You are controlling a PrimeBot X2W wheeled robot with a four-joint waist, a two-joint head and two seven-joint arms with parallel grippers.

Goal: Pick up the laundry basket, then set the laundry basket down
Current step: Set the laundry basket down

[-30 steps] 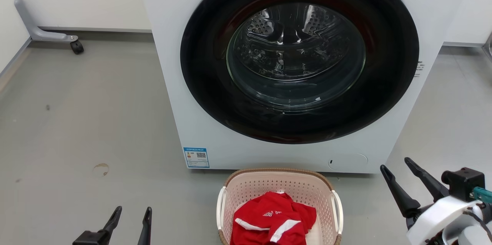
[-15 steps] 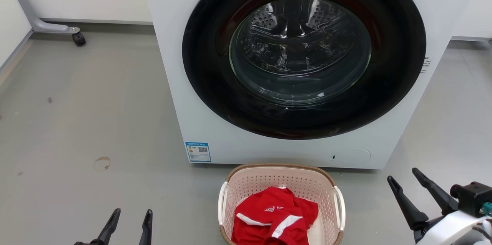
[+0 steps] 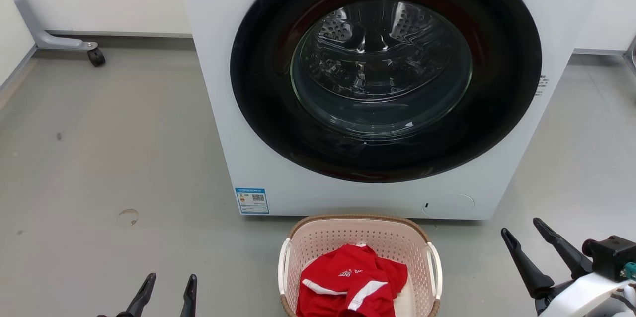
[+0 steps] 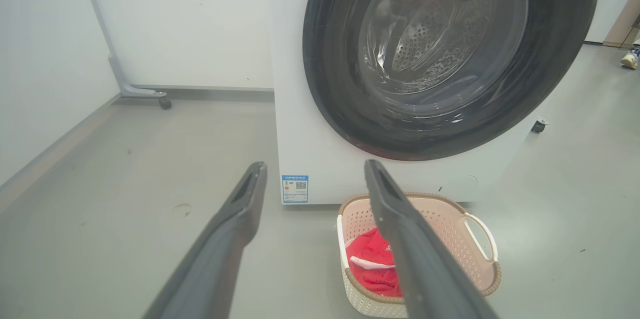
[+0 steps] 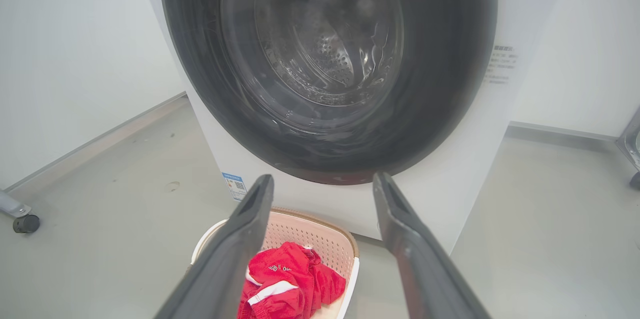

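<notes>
Left gripper [image 3: 170, 279] was spread and empty, near-left. Laundry basket [image 3: 357, 233] sat on the floor just in front of the washing machine [image 3: 218, 108], red garment [image 3: 350, 282] inside. Right gripper [image 3: 521, 227] was spread and empty, near-right. Approach step; next probably needs both claws at the side handles. Versus earlier: only the camera shifted, basket unmoved.

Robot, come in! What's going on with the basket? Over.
Left gripper open, empty. Right gripper open, empty. Laundry basket on floor before washing machine, red garment inside. Nothing blocking its handles.
</notes>
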